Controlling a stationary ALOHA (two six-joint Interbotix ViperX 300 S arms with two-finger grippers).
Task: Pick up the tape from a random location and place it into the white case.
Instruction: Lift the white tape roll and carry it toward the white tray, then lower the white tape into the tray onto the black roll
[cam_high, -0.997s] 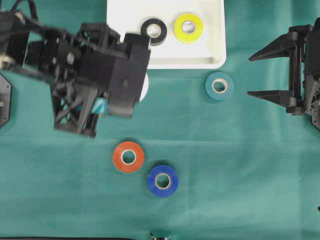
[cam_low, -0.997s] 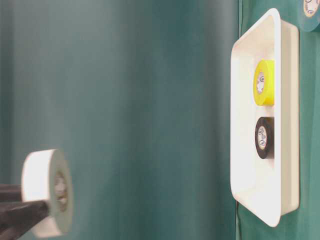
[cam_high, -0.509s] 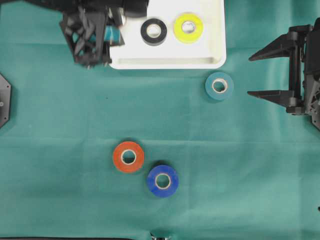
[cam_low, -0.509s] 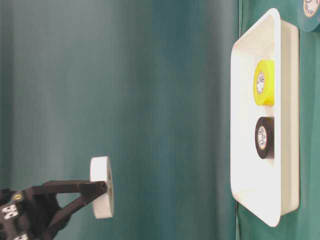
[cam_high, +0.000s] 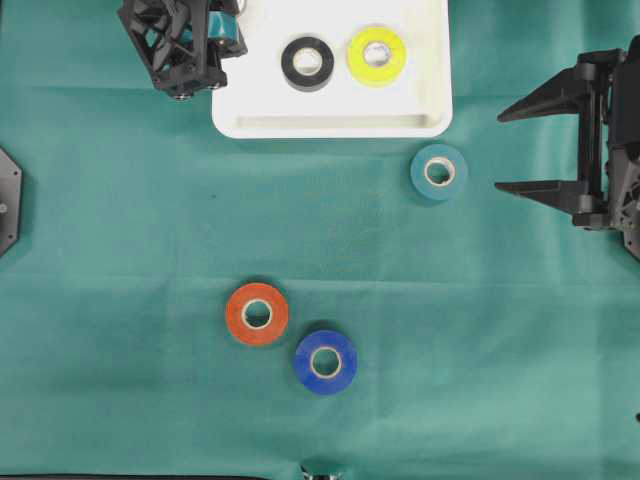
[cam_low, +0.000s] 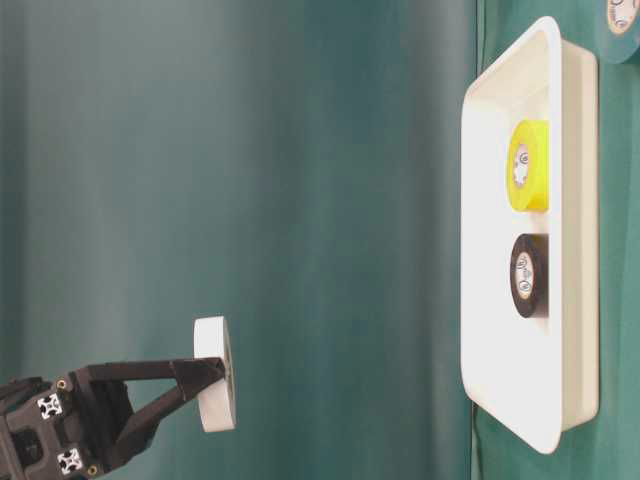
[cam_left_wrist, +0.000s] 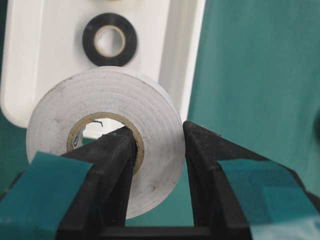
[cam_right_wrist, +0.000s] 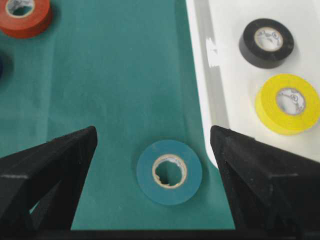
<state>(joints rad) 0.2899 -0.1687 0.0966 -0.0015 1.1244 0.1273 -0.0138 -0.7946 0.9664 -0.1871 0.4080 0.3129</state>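
white case (cam_high: 335, 125): 2 rolls, black tape (cam_high: 307, 63), yellow tape (cam_high: 376, 55) | left end effector (cam_left_wrist: 159, 150): pinching white tape (cam_left_wrist: 107, 125) | right end effector (cam_high: 515, 150): spread

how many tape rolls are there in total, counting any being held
6. Black roll and yellow roll lie in the white case. Teal roll, orange roll and blue roll lie on the cloth. White roll is in the left gripper.

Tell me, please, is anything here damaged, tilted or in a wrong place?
Nothing stands out. The black roll and yellow roll lie flat in the white case. The left pincer holds the white roll through its core, above the case's edge.
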